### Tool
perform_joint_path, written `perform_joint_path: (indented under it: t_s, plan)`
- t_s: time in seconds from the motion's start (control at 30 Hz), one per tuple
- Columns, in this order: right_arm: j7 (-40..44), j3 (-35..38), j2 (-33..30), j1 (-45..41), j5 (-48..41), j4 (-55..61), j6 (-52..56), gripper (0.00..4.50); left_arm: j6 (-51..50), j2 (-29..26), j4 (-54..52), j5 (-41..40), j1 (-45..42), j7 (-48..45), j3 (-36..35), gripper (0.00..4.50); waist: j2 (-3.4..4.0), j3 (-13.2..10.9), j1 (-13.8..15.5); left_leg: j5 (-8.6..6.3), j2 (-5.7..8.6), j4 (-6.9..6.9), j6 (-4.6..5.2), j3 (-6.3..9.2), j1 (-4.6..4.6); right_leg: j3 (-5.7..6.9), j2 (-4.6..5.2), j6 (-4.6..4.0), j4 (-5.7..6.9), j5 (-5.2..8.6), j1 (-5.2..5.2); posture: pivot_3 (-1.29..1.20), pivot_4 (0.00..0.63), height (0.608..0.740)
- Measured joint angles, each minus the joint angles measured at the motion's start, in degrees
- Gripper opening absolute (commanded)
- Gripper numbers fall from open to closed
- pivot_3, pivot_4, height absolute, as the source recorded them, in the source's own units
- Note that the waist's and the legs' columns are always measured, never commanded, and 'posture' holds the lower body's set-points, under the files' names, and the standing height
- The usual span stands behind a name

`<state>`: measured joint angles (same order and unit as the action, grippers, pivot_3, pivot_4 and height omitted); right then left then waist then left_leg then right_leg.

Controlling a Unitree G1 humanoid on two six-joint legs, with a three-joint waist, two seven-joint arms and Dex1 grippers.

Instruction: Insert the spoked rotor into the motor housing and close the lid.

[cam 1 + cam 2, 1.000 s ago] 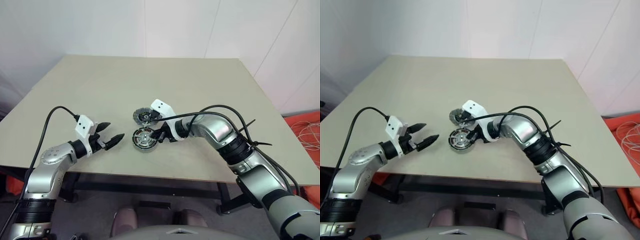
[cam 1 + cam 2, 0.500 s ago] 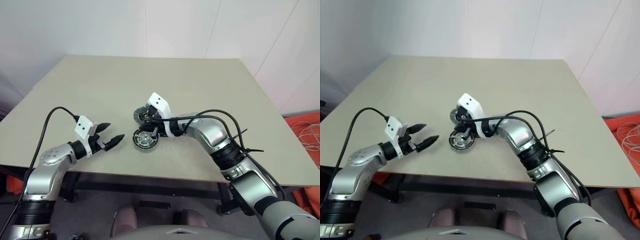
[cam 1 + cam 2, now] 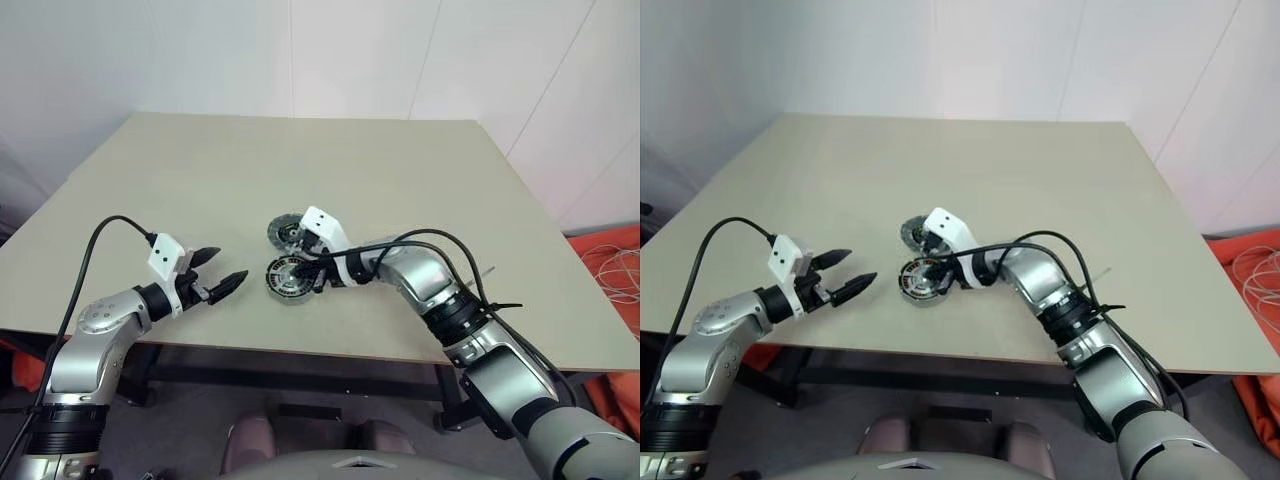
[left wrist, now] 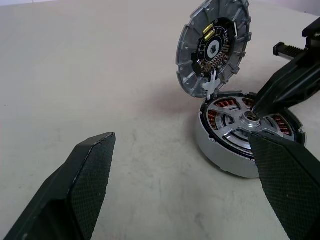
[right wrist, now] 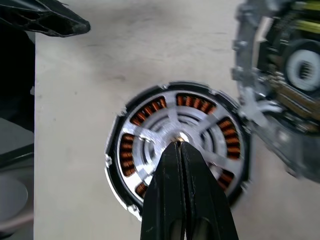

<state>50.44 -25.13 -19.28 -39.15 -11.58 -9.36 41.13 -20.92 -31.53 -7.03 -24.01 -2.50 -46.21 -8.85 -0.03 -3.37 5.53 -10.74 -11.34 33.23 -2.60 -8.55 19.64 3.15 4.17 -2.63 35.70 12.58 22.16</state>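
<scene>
**Rotor seated in housing, lid up**

Spoked rotor (image 5: 175, 137) sits inside the motor housing (image 4: 220, 155) near the counter's (image 3: 400, 170) front edge. Hinged lid (image 4: 212, 47) stands tilted open behind it. Right tool (image 5: 180, 147), fingers together, tips at the hub. Left tool (image 3: 222, 272), fingers apart, hovers just beside.

L arm bent at elbow, forearm reaching fwd and inward; left gripper (image 3: 222, 272) level, fingers spread wide, nothing between them. R arm extended across toward centre, wrist pitched down; right gripper (image 5: 179, 148) fully closed (fingers pressed together, forming one point), tip aimed downward, nothing gripped.
</scene>
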Motion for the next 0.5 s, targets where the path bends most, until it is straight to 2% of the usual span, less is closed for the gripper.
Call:
perform_joint_path:
  t_s: [0.13,0.2,0.3,0.5]
  plan:
    - [4.02,0.02,-6.56,0.0,2.3,2.82,-6.29,0.03,0.05,-0.04,0.1,0.01,-0.18,-0.23,0.01,4.5,-0.01,0.0,-0.02,-0.02,-0.02,-0.02,0.04,-0.01,0.04,0.0,-0.01,-0.12,-0.01,-0.07,0.05,0.0,0.0,0.74]
    - [8.13,-2.18,-10.37,-0.01,4.4,3.83,-11.23,0.41,0.27,-0.04,0.27,0.03,-0.75,-0.55,0.09,4.5,-0.01,0.0,-0.02,-0.03,-0.03,-0.02,0.06,-0.02,0.12,0.01,-0.02,-0.24,-0.02,-0.13,0.13,0.0,0.0,0.74]
    - [15.58,-5.51,-14.59,-0.11,6.7,4.28,-16.6,1.27,0.5,-0.07,0.77,0.07,-1.54,-0.92,0.09,4.5,-0.01,0.0,-0.08,-0.08,-0.03,0.01,0.14,-0.04,0.15,0.01,-0.02,-0.29,-0.02,-0.16,0.14,0.0,0.0,0.74]
    - [25.9,-9.5,-16.29,-5.35,12.38,2.57,-32.26,3.28,0.57,-0.07,1.65,0.14,-2.01,-1.28,0.24,4.5,0.0,0.0,-0.29,-0.08,-0.07,0.12,0.15,-0.06,0.23,0.01,-0.03,-0.32,0.04,-0.18,0.22,0.0,0.0,0.74]
